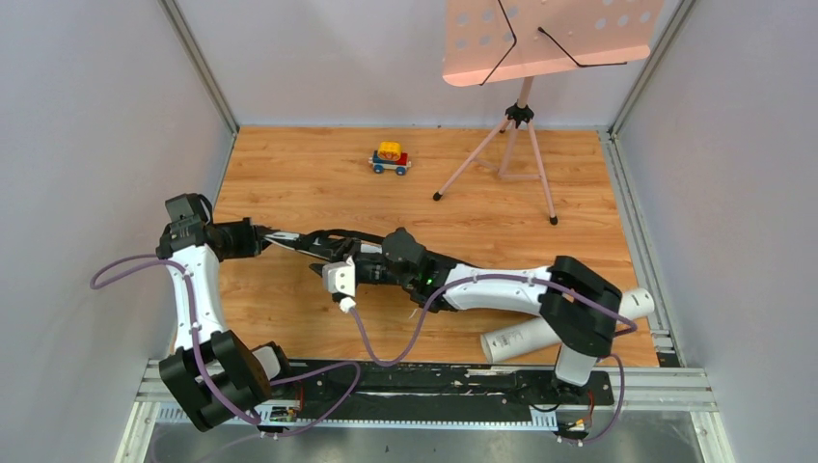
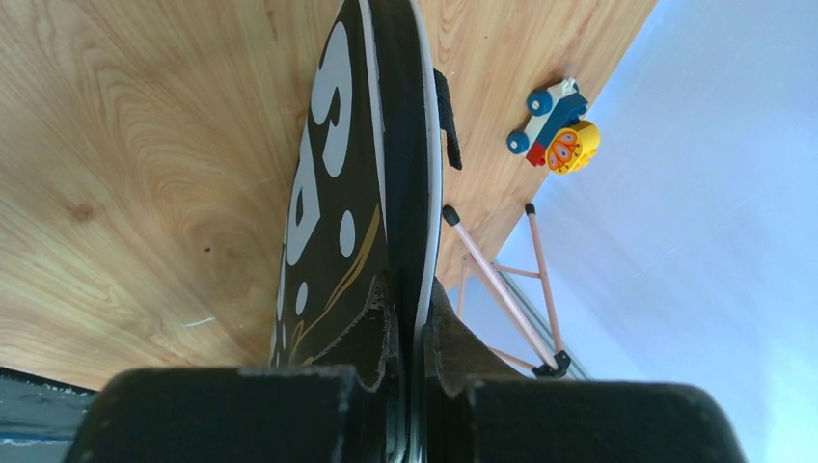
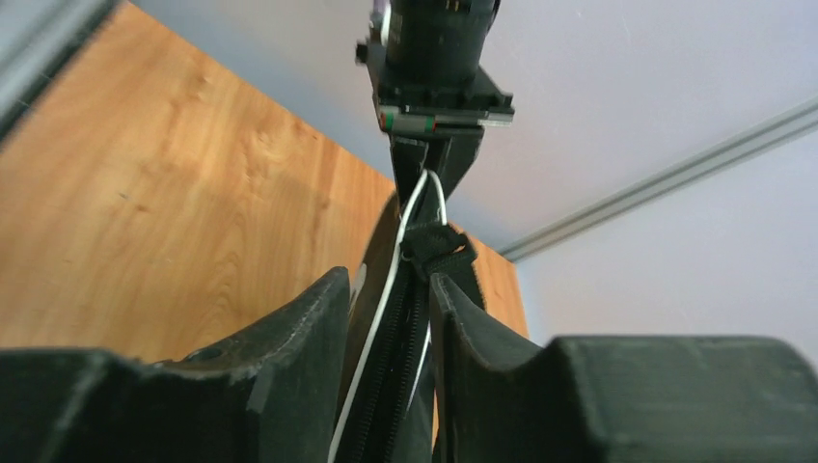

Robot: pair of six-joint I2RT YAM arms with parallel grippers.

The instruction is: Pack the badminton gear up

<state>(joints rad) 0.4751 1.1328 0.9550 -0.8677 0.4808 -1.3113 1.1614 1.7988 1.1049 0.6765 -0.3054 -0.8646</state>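
a: where does the gear stand?

b: the black bag [image 2: 328,193] with white lettering stands on its long edge across the middle of the table [image 1: 289,164], stretched between the two arms. the left gripper [image 1: 265,237] is clenched on one end of it. the right gripper [image 3: 391,280] sits astride the zipper [image 3: 395,386] edge further along, jaws parted. i can't tell whether its pads press the fabric.

a: and the rest?

b: the white tube [image 1: 526,338] lies outside the bag, near the right arm's base and partly under that arm. no rackets or shuttlecocks show in any view. whether they are inside the bag, i can't say.

a: what worries you?

b: the bag looks limp, and only the left pinch surely holds it up. if the right jaws are loose, i'd expect it to sag or flop onto its side, turning the zipper edge away from the fingers.

a: anything else?

b: the left pinch is on a thin rim, so a pull along the zipper could slide the fabric out. the strap tab [image 3: 439,249] sits close by the right finger and might get caught instead of the zipper. the right arm also hangs over the tube, and a careless sweep back could roll it toward the near edge. the toy car [image 1: 391,157] and pink music stand [image 1: 540,39] are well apart at the far side, so there is little risk there.
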